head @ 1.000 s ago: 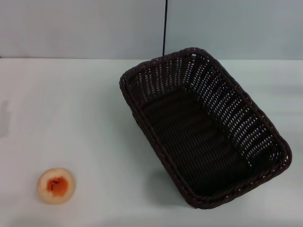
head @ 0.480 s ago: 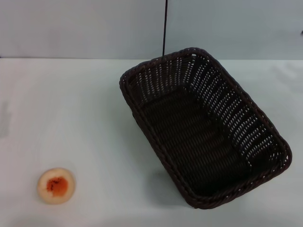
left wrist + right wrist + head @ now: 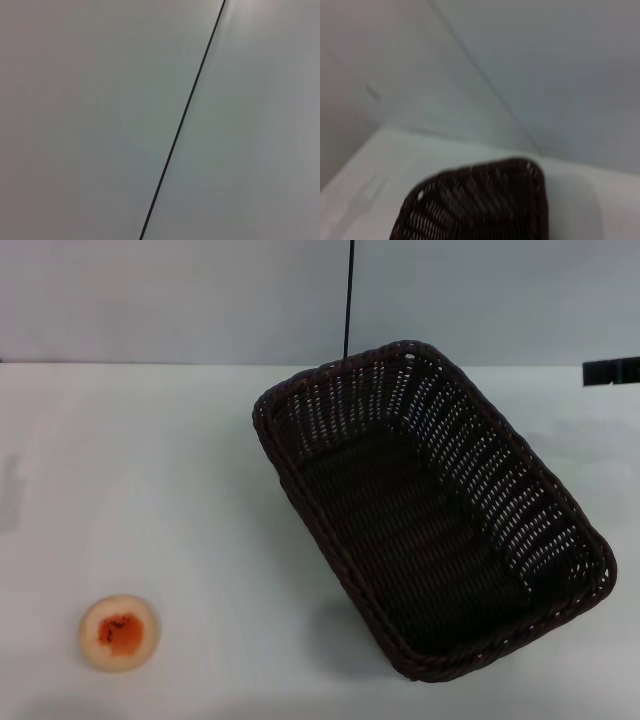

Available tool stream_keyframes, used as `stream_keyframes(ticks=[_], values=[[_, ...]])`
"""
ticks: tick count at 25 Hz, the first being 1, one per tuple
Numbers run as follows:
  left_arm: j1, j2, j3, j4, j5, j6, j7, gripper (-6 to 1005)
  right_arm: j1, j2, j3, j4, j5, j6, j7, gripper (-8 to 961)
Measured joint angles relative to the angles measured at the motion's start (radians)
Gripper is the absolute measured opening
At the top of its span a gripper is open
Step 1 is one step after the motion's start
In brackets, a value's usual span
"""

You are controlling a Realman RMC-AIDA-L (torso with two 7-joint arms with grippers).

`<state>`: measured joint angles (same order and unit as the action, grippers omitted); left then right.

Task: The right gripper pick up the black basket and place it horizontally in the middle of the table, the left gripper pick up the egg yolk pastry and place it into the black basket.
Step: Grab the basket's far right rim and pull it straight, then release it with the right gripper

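Note:
The black basket (image 3: 430, 510) sits on the white table (image 3: 180, 490), right of centre, turned diagonally with its open side up and nothing inside. One corner of it also shows in the right wrist view (image 3: 480, 205). The egg yolk pastry (image 3: 119, 632) lies alone at the near left of the table. A black end of my right gripper (image 3: 612, 372) pokes in at the right edge of the head view, above and beyond the basket's far right side, apart from it. My left gripper is out of view.
A grey wall with a thin dark vertical seam (image 3: 348, 300) stands behind the table. The left wrist view shows only this wall and seam (image 3: 185, 110). White tabletop lies between the pastry and the basket.
The black end of my right arm has come into the head view at the right edge. The basket and the pastry have not moved.

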<state>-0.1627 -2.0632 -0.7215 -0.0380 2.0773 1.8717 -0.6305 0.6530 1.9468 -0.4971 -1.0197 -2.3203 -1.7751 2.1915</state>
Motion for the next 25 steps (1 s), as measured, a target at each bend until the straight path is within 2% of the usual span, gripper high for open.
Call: stream_keyframes(ticks=[2,4,7,8,14,16,19,25], values=[[0.000,-0.001,0.001,0.000,0.000,0.001,0.000,611,0.068,-0.010,-0.026,-0.012,-0.103,-0.050,0.036,619],[0.000,-0.002,0.002,0.000,0.000,0.001,0.000,612,0.080,-0.011,-0.044,-0.017,-0.121,-0.054,0.045,619],[0.005,-0.003,0.009,0.000,0.001,-0.001,0.000,613,0.121,-0.011,-0.145,-0.029,-0.183,-0.046,0.068,618],[0.005,-0.003,0.009,0.000,0.001,-0.001,0.000,613,0.121,-0.011,-0.145,-0.029,-0.183,-0.046,0.068,618],[0.017,-0.003,0.009,0.000,-0.001,-0.001,0.000,615,0.159,0.005,-0.221,-0.038,-0.224,0.010,0.072,618],[0.018,-0.003,0.009,0.000,-0.001,-0.001,0.000,616,0.161,0.009,-0.226,-0.038,-0.224,0.017,0.072,619],[0.020,-0.003,0.007,0.000,-0.002,-0.005,0.000,617,0.164,0.027,-0.252,-0.038,-0.227,0.049,0.074,620],[0.018,-0.003,0.002,0.000,-0.005,-0.011,0.000,619,0.164,0.039,-0.319,-0.039,-0.239,0.080,0.100,619]])
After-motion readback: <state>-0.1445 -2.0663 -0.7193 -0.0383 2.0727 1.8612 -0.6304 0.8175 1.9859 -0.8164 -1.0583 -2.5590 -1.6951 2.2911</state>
